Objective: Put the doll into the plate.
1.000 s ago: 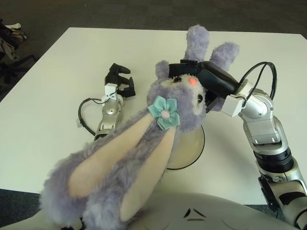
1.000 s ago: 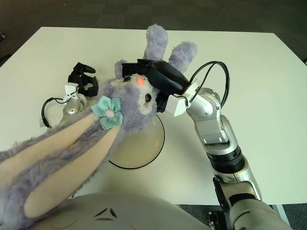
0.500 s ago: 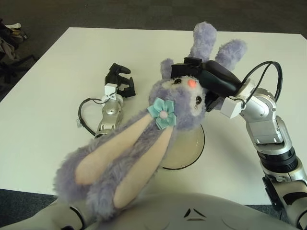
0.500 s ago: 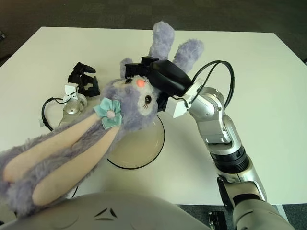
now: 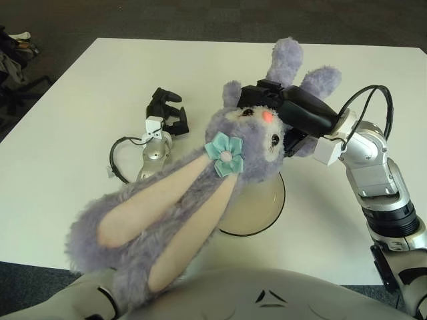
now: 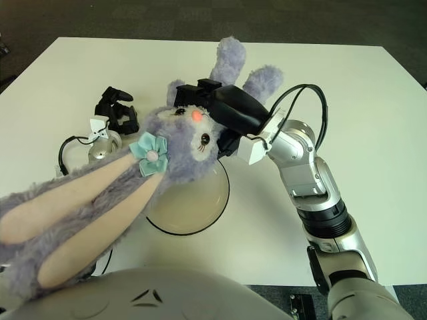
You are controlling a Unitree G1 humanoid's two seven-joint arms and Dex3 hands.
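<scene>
A purple plush rabbit doll [image 5: 247, 150] with long pink-lined ears and a teal flower hangs in the air, face up, ears trailing toward the lower left. My right hand [image 5: 277, 107] holds the doll's body just behind its head, arm coming in from the right. The beige plate [image 5: 257, 207] with a dark rim lies on the white table directly below the doll's head, partly covered by it. My left hand [image 5: 165, 112] shows left of the doll with its fingers curled and nothing in them.
A black cable loop [image 5: 117, 163] lies on the table beside my left forearm. The white table [image 5: 80, 107] extends widely to the left and back. Dark floor lies beyond its far edge.
The doll has shifted slightly; the ears swung out toward the lower left and the feet dropped a little. My left hand has not moved.
</scene>
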